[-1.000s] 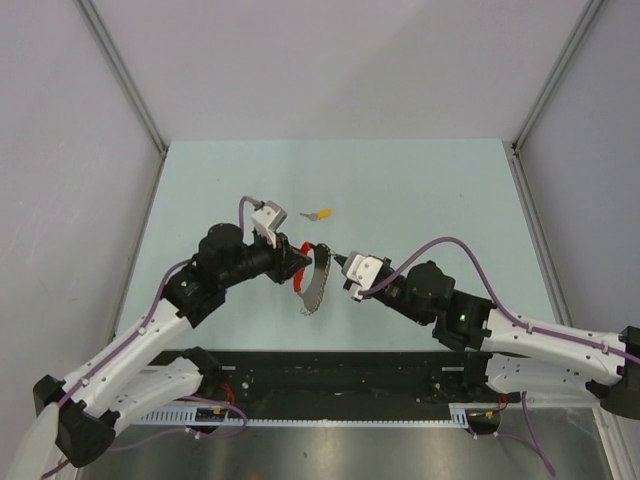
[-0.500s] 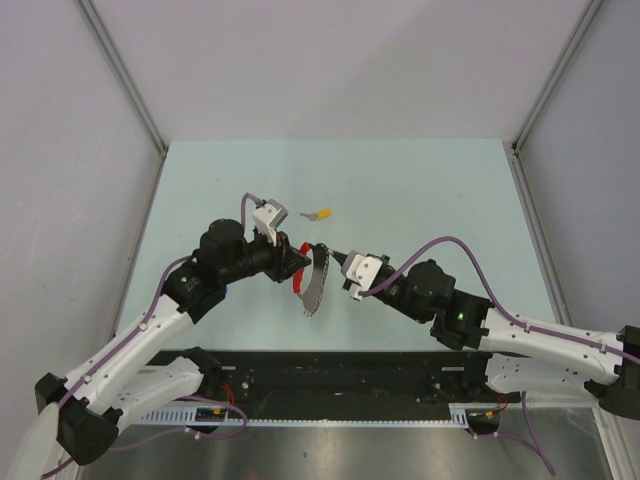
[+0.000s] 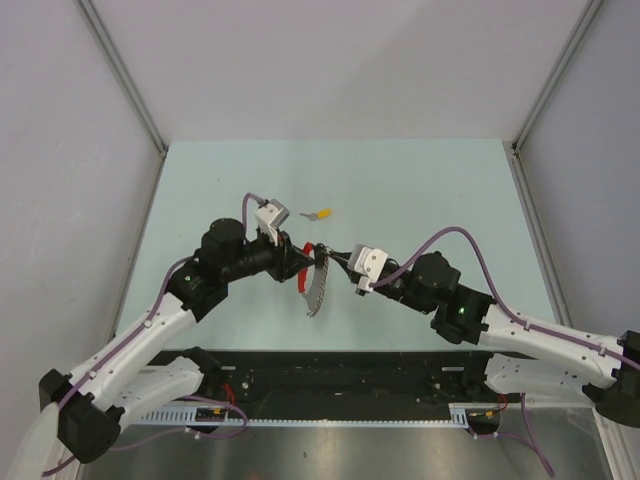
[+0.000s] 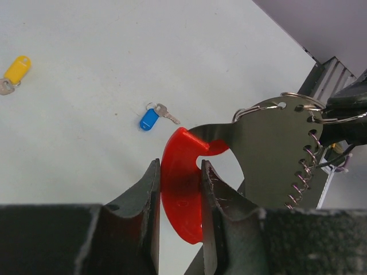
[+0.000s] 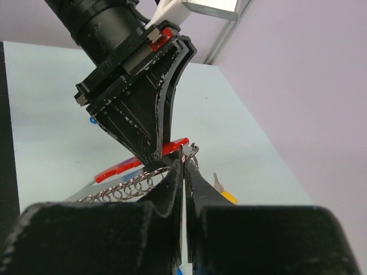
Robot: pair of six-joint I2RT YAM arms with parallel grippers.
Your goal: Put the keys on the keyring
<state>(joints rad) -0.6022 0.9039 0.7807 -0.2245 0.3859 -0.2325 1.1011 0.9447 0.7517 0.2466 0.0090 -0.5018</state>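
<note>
The keyring (image 3: 316,282) hangs in the air between the two arms, lifted off the surface (image 3: 430,190) so that both ends of it can be reached. The left gripper (image 4: 179,172) has its fingers (image 4: 140,220) clamped on the curved red tag (image 4: 179,150) at one end of the keyring. I judge the tag serves as a steady handle that leaves the metal part free. At the keyring's other end the right gripper (image 5: 185,162) has its fingers (image 5: 166,200) pressed together on a thin wire split ring (image 4: 303,98), by the hole at the top corner of the silver plate (image 4: 269,146). The likely purpose is to pinch or pry that ring so a key can be slid on. A row of small wire coils (image 4: 301,177) runs down the plate's edge. Neither gripper holds a key. A blue-capped key (image 4: 150,119) lies on the surface just beyond the keyring, and a yellow-capped key (image 3: 322,213) lies farther beyond it, well apart. The work looks early: the ring is being readied and no key is threaded yet
</note>
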